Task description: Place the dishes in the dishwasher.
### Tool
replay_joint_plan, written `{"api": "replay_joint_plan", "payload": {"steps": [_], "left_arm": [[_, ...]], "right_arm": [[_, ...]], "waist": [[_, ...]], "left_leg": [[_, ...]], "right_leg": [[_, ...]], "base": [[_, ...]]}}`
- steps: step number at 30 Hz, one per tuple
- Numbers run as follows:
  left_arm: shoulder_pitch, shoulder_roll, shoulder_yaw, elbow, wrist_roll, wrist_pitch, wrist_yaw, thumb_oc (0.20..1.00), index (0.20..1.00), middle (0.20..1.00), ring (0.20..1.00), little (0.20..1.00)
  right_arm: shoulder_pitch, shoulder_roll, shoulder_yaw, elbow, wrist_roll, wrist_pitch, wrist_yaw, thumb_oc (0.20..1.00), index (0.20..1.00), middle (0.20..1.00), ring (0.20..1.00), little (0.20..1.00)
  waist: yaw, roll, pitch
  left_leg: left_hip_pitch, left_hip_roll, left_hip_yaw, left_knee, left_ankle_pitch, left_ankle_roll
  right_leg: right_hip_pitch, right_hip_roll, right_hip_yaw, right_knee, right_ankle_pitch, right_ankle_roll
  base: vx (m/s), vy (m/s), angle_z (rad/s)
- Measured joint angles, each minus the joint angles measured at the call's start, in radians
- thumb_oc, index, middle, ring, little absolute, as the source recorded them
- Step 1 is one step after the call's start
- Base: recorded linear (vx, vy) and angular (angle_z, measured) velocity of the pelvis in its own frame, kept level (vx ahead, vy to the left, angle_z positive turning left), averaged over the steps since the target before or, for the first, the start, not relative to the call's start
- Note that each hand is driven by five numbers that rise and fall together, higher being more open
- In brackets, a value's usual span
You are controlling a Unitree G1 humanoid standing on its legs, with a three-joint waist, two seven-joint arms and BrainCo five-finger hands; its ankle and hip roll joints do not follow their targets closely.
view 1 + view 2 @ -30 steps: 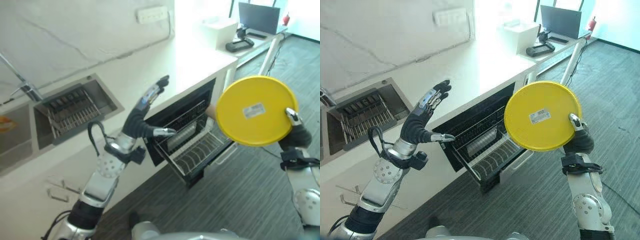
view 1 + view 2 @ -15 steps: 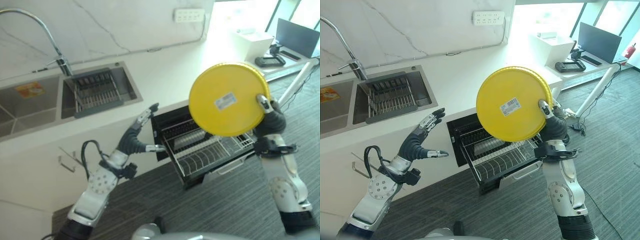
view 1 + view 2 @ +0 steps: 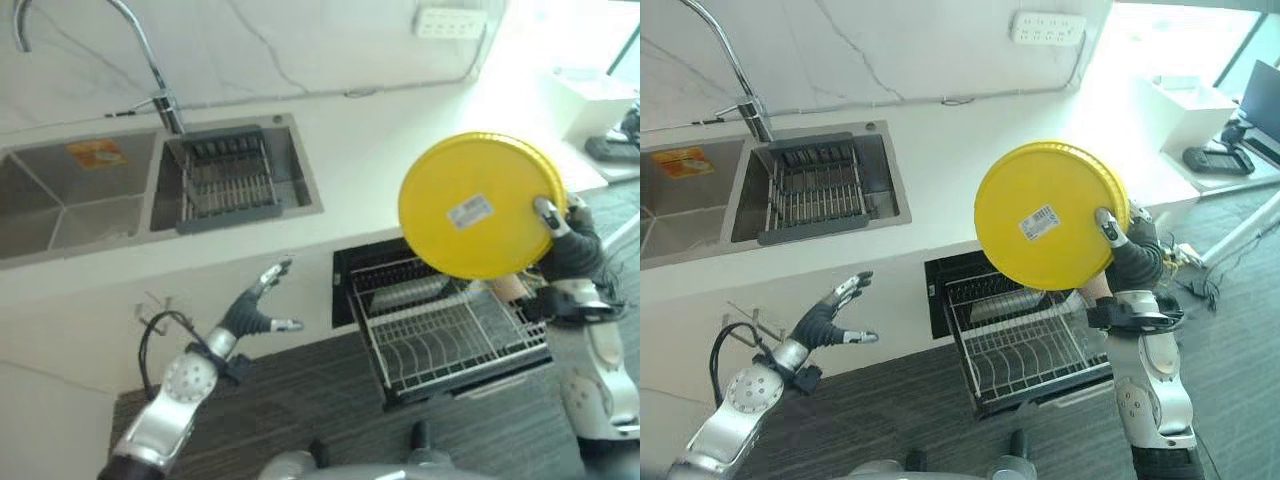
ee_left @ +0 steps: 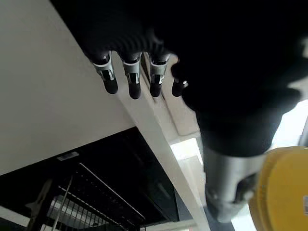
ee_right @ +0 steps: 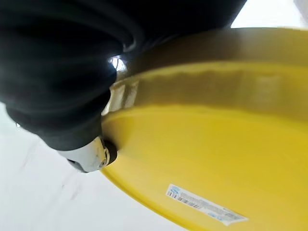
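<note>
A round yellow plate (image 3: 478, 205) with a white label on its underside stands on edge in the air above the pulled-out wire rack (image 3: 455, 335) of the dishwasher (image 3: 970, 290) under the counter. My right hand (image 3: 570, 245) is shut on the plate's right rim, thumb on its underside; up close the plate (image 5: 211, 159) and my right hand (image 5: 72, 96) meet at the rim. My left hand (image 3: 250, 310) hangs open with straight fingers (image 4: 132, 79) in front of the white cabinet, left of the dishwasher, holding nothing.
A double steel sink (image 3: 95, 195) with a tall tap (image 3: 150, 60) is set in the white counter (image 3: 380, 130); a dark dish drainer (image 3: 228, 180) lies in its right basin. The floor in front is grey carpet. A desk with devices stands at the far right.
The camera has swung left, showing more of the sink. My left hand has dropped lower in front of the cabinet. The plate stays held over the rack.
</note>
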Motion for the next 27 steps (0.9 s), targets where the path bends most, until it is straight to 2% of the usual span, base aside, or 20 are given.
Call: {"api": "replay_joint_plan", "payload": {"steps": [2, 4, 5, 6, 7, 8, 9, 10, 11, 12, 13, 14, 16, 18, 19, 20, 23, 25, 26, 27], "left_arm": [[0.059, -0.034, 0.0, 0.012, -0.032, -0.015, -0.012, 1.0, 1.0, 1.0, 1.0, 1.0], [0.094, -0.074, 0.006, 0.113, -0.09, -0.068, -0.032, 1.0, 1.0, 1.0, 1.0, 1.0], [0.101, -0.081, 0.007, 0.179, -0.089, -0.08, -0.035, 1.0, 1.0, 1.0, 1.0, 1.0], [0.111, -0.097, 0.012, 0.286, -0.089, -0.092, -0.033, 1.0, 1.0, 1.0, 1.0, 1.0], [0.116, -0.133, 0.021, 0.427, -0.089, -0.097, -0.021, 1.0, 1.0, 1.0, 1.0, 1.0], [0.135, -0.151, 0.022, 0.497, -0.09, -0.103, -0.011, 1.0, 1.0, 1.0, 1.0, 1.0], [0.156, -0.206, 0.04, 0.618, -0.092, -0.121, 0.008, 1.0, 1.0, 1.0, 1.0, 1.0], [0.17, -0.305, 0.113, 0.761, -0.109, -0.119, 0.038, 1.0, 1.0, 1.0, 1.0, 1.0], [0.19, -0.384, 0.181, 0.857, -0.134, -0.113, 0.065, 1.0, 1.0, 1.0, 1.0, 1.0], [0.204, -0.418, 0.219, 0.915, -0.135, -0.108, 0.084, 1.0, 1.0, 1.0, 1.0, 1.0], [0.215, -0.423, 0.237, 0.957, -0.136, -0.104, 0.092, 1.0, 1.0, 1.0, 1.0, 1.0], [0.198, -0.433, 0.305, 1.039, -0.159, -0.087, 0.097, 1.0, 1.0, 1.0, 1.0, 1.0], [0.173, -0.433, 0.426, 1.188, -0.216, -0.044, 0.103, 1.0, 1.0, 1.0, 1.0, 1.0], [0.125, -0.426, 0.55, 1.287, -0.329, 0.023, 0.132, 1.0, 1.0, 1.0, 1.0, 1.0], [0.122, -0.423, 0.569, 1.28, -0.378, 0.046, 0.143, 1.0, 1.0, 1.0, 1.0, 1.0], [0.093, -0.415, 0.567, 1.267, -0.437, 0.079, 0.148, 1.0, 1.0, 1.0, 1.0, 1.0], [0.044, -0.411, 0.524, 1.212, -0.463, 0.099, 0.152, 1.0, 1.0, 1.0, 1.0, 1.0], [0.031, -0.41, 0.487, 1.15, -0.463, 0.099, 0.15, 1.0, 1.0, 1.0, 1.0, 1.0], [0.031, -0.407, 0.487, 1.151, -0.463, 0.099, 0.15, 1.0, 1.0, 1.0, 1.0, 1.0], [0.031, -0.391, 0.487, 1.168, -0.462, 0.102, 0.15, 1.0, 1.0, 1.0, 1.0, 1.0]], "right_arm": [[-0.02, -0.027, -0.004, 0.0, -0.017, 0.006, 0.002, 0.2, 0.2, 0.2, 0.2, 0.2], [-0.019, -0.037, -0.037, 0.001, -0.041, 0.019, 0.017, 0.2, 0.2, 0.2, 0.2, 0.2], [-0.014, -0.056, -0.055, 0.001, -0.051, 0.019, 0.027, 0.2, 0.2, 0.2, 0.2, 0.2], [-0.009, -0.093, -0.074, 0.004, -0.065, 0.018, 0.036, 0.2, 0.2, 0.2, 0.2, 0.2], [-0.008, -0.117, -0.096, 0.018, -0.095, 0.018, 0.046, 0.2, 0.2, 0.2, 0.2, 0.2], [-0.007, -0.117, -0.099, 0.028, -0.104, 0.017, 0.048, 0.2, 0.2, 0.2, 0.2, 0.2], [-0.005, -0.124, -0.1, 0.036, -0.127, 0.017, 0.062, 0.2, 0.2, 0.2, 0.2, 0.2], [0.008, -0.135, -0.104, 0.036, -0.151, 0.016, 0.081, 0.2, 0.2, 0.2, 0.2, 0.2], [0.039, -0.143, -0.123, 0.038, -0.177, 0.015, 0.103, 0.2, 0.2, 0.2, 0.2, 0.2], [0.063, -0.141, -0.137, 0.051, -0.204, 0.014, 0.12, 0.2, 0.2, 0.2, 0.2, 0.2], [0.073, -0.141, -0.136, 0.067, -0.233, 0.015, 0.137, 0.2, 0.2, 0.2, 0.2, 0.2], [0.079, -0.141, -0.136, 0.072, -0.27, 0.014, 0.165, 0.2, 0.2, 0.2, 0.2, 0.2], [0.087, -0.14, -0.14, 0.064, -0.317, 0.001, 0.193, 0.2, 0.2, 0.2, 0.2, 0.2], [0.116, -0.141, -0.164, 0.027, -0.399, -0.043, 0.209, 0.2, 0.2, 0.2, 0.2, 0.2], [0.12, -0.147, -0.177, 0.002, -0.458, -0.078, 0.213, 0.2, 0.2, 0.2, 0.2, 0.2], [0.131, -0.23, -0.192, -0.056, -0.585, -0.158, 0.205, 0.2, 0.2, 0.2, 0.2, 0.2], [0.13, -0.34, -0.194, -0.102, -0.764, -0.284, 0.179, 0.2, 0.2, 0.2, 0.2, 0.2], [0.136, -0.365, -0.193, -0.079, -0.959, -0.374, 0.094, 0.2, 0.2, 0.2, 0.2, 0.2], [0.142, -0.404, -0.193, -0.077, -1.019, -0.392, 0.067, 0.2, 0.2, 0.2, 0.2, 0.2], [0.141, -0.459, -0.189, -0.061, -1.133, -0.441, 0.005, 0.2, 0.2, 0.2, 0.2, 0.2]], "waist": [[0.012, 0.015, -0.001], [0.016, 0.02, -0.001], [0.007, 0.026, -0.001], [-0.005, 0.045, -0.004], [-0.028, 0.062, -0.008], [-0.034, 0.07, -0.012], [-0.043, 0.088, -0.023], [-0.045, 0.111, -0.031], [-0.051, 0.13, -0.04], [-0.051, 0.131, -0.042], [-0.049, 0.106, -0.044], [-0.045, 0.078, -0.046], [-0.044, 0.041, -0.058], [-0.046, 0.03, -0.066], [-0.048, 0.029, -0.067], [-0.061, 0.04, -0.074], [-0.069, 0.047, -0.084], [-0.07, 0.032, -0.099], [-0.07, 0.032, -0.1], [-0.065, 0.031, -0.1]], "left_leg": [[0.001, 0.06, -0.007, -0.023, 0.025, -0.045], [-0.022, 0.118, 0.005, -0.018, 0.052, -0.087], [-0.041, 0.133, 0.014, -0.005, 0.06, -0.096], [-0.06, 0.156, 0.058, -0.015, 0.074, -0.09], [-0.062, 0.192, 0.132, -0.021, 0.072, -0.084], [-0.06, 0.209, 0.146, -0.033, 0.077, -0.089], [-0.048, 0.226, 0.136, -0.058, 0.085, -0.102], [-0.023, 0.229, 0.128, -0.081, 0.098, -0.106], [-0.009, 0.23, 0.102, -0.083, 0.095, -0.125], [-0.007, 0.219, 0.084, -0.082, 0.08, -0.148], [-0.013, 0.194, 0.084, -0.083, 0.077, -0.149], [-0.016, 0.17, 0.084, -0.083, 0.071, -0.142], [-0.02, 0.149, 0.085, -0.084, 0.053, -0.132], [-0.023, 0.145, 0.083, -0.084, 0.052, -0.131], [-0.025, 0.147, 0.083, -0.083, 0.052, -0.131], [-0.025, 0.15, 0.082, -0.083, 0.055, -0.135], [-0.013, 0.158, 0.081, -0.083, 0.064, -0.142], [-0.009, 0.163, 0.079, -0.083, 0.063, -0.141], [-0.009, 0.162, 0.079, -0.083, 0.063, -0.141], [-0.01, 0.162, 0.077, -0.083, 0.063, -0.14]], "right_leg": [[0.008, 0.059, -0.024, 0.003, -0.036, -0.035], [0.013, 0.115, -0.056, 0.003, -0.072, -0.087], [0.012, 0.126, -0.077, 0.003, -0.081, -0.1], [0.008, 0.139, -0.104, 0.003, -0.088, -0.115], [0.003, 0.143, -0.125, -0.002, -0.099, -0.129], [-0.004, 0.143, -0.124, -0.003, -0.118, -0.135], [-0.015, 0.141, -0.116, -0.003, -0.118, -0.132], [-0.027, 0.136, -0.099, -0.002, -0.109, -0.12], [-0.031, 0.132, -0.096, 0.001, -0.1, -0.103], [-0.03, 0.116, -0.094, 0.003, -0.081, -0.071], [-0.034, 0.088, -0.092, 0.003, -0.074, -0.059], [-0.037, 0.064, -0.09, 0.003, -0.066, -0.046], [-0.036, 0.04, -0.092, 0.003, -0.063, -0.036], [-0.038, 0.037, -0.093, 0.003, -0.063, -0.036], [-0.041, 0.039, -0.091, 0.003, -0.06, -0.032], [-0.042, 0.043, -0.091, 0.003, -0.057, -0.029], [-0.033, 0.056, -0.09, 0.003, -0.053, -0.034], [-0.027, 0.058, -0.09, 0.003, -0.053, -0.033], [-0.027, 0.057, -0.09, 0.003, -0.053, -0.033], [-0.026, 0.057, -0.091, 0.003, -0.053, -0.033]], "base": [[0.08, -0.273, 0.22], [-0.01, -0.158, 0.4], [-0.03, -0.081, 0.47], [-0.01, -0.038, 0.62], [0.04, 0.017, 0.49], [0.06, 0.028, 0.25], [0.09, 0.042, -0.15], [0.08, 0.043, -0.22], [0.08, 0.048, -0.17], [0.05, 0.033, 0.02], [0.05, 0.031, 0.06], [0.04, 0.029, 0.1], [0.06, 0.035, 0.09], [0.05, 0.009, 0.01], [0.06, -0.009, -0.03], [0.05, -0.012, -0.04], [0.02, -0.013, -0.02], [0.0, -0.011, -0.02], [0.0, 0.0, 0.0], [0.0, 0.0, 0.0]]}}
